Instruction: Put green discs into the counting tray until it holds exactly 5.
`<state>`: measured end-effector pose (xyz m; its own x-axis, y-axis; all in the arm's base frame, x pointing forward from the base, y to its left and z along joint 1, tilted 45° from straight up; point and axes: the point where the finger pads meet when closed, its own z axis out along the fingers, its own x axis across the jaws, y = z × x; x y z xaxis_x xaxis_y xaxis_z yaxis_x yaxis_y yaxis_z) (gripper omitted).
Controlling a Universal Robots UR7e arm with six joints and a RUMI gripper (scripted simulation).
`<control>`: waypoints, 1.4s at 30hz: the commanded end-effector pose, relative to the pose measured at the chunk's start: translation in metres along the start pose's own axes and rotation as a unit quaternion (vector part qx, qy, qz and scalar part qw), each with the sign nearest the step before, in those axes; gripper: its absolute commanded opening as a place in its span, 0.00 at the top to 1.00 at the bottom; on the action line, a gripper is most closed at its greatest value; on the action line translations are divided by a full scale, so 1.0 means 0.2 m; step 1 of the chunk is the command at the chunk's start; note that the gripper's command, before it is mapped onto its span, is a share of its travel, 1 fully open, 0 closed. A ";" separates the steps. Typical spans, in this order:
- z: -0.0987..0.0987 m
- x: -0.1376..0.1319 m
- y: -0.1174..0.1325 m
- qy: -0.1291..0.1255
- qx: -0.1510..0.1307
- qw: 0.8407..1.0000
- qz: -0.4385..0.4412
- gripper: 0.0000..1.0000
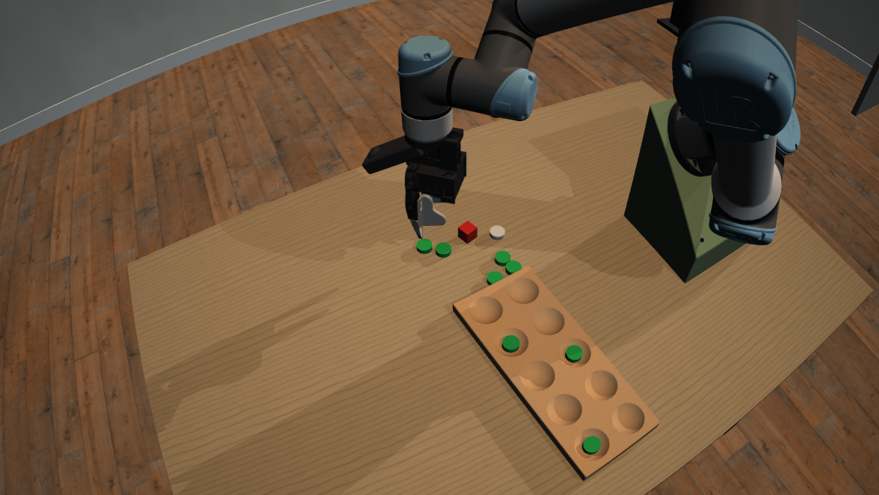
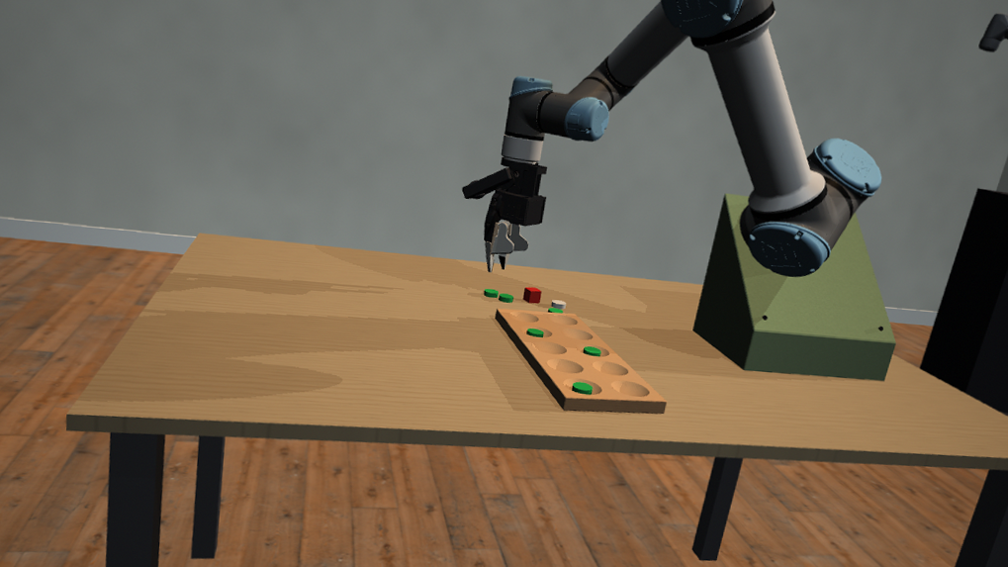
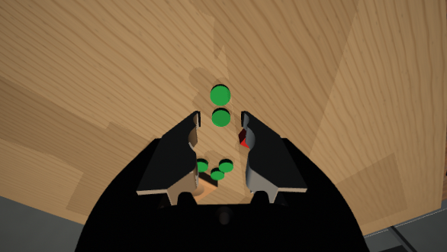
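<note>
The wooden counting tray lies at the right front of the table with green discs in three separate pockets. Two loose green discs lie side by side to the left of a red cube. Three more green discs sit clustered at the tray's far end. My gripper hovers a little above the pair, its fingers part open and empty. In the wrist view one disc of the pair shows between the fingertips on the table below; the other lies just beyond.
A red cube and a white disc lie just right of the gripper. The arm's green base block stands at the back right. The cube shows beside the right finger in the wrist view.
</note>
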<state>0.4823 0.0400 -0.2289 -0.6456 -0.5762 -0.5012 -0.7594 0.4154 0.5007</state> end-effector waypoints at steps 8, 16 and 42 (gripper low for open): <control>0.24 0.00 -0.01 0.000 0.002 1.000 0.000 0.72; 0.25 0.00 -0.01 0.000 0.002 1.000 0.000 0.72; 0.25 0.00 -0.01 0.000 0.002 1.000 0.000 1.00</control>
<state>0.4794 0.0745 -0.2647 -0.6459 -0.5760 -0.5010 -0.7594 0.4174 0.4992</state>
